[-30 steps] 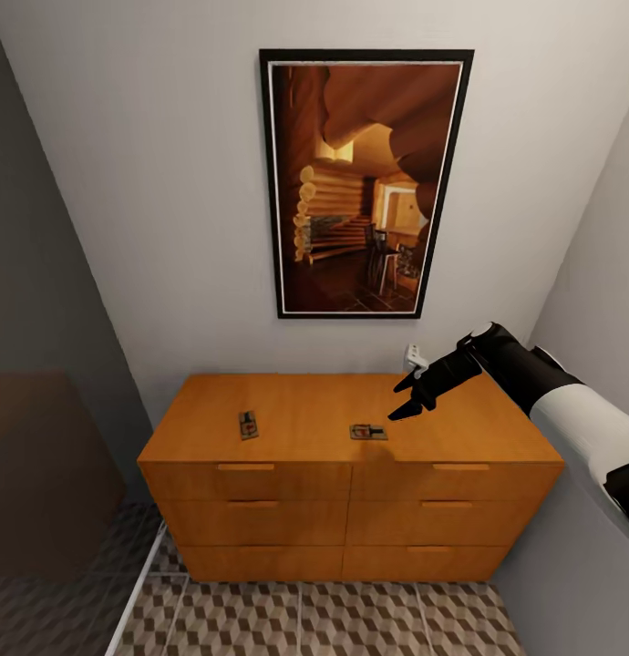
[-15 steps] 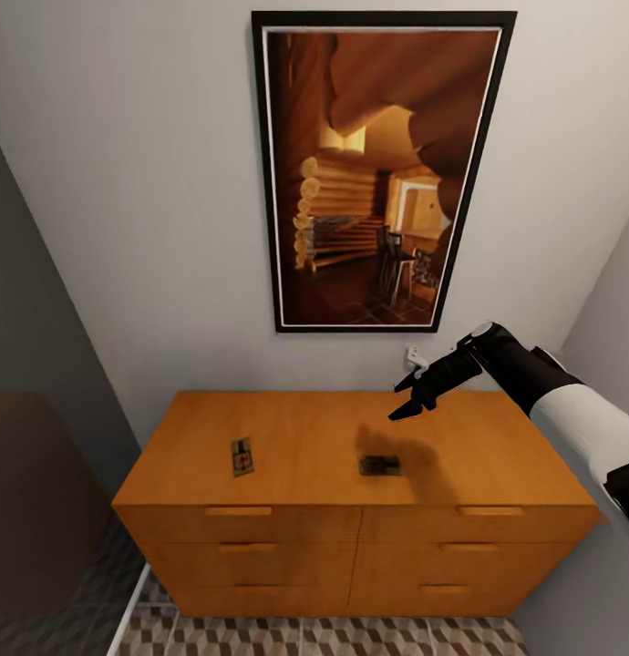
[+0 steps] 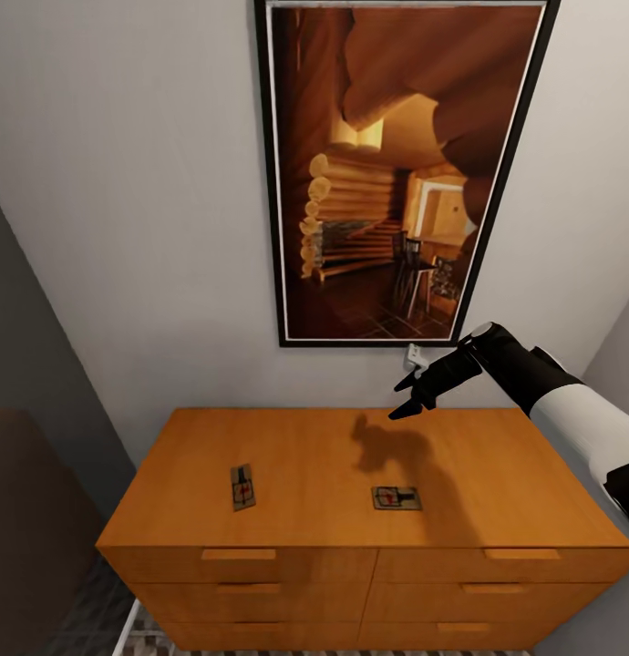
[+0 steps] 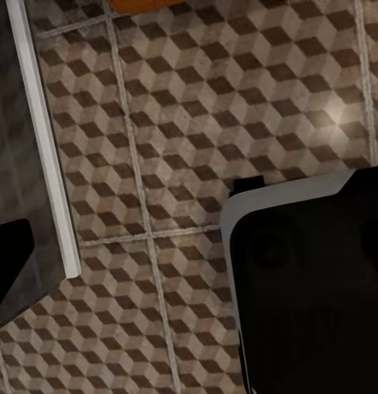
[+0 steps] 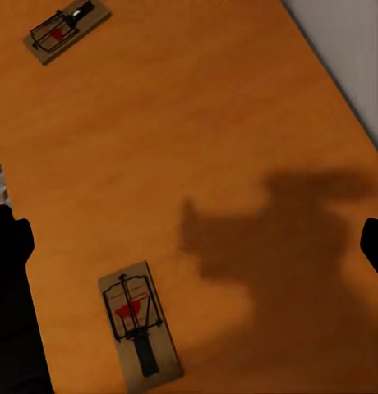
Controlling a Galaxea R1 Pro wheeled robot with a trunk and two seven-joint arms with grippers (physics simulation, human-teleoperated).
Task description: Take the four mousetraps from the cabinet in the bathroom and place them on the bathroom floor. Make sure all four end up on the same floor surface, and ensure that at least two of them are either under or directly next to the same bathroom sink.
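Hovering my spread right gripper [image 3: 407, 399] over the orange-brown wooden cabinet [image 3: 305, 456].
Two small brown wooden mousetraps [image 3: 396, 498] [image 3: 243, 486] lie apart near its front edge.

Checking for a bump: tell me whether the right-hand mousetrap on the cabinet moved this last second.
No. The mousetrap still lies near the front edge of the cabinet, just right of the drawer seam; the camera moved closer.

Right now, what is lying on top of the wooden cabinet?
Two mousetraps lie on the cabinet: one toward its left, another near the middle. The right gripper hovers above. Drawers are shut, so their contents are hidden.
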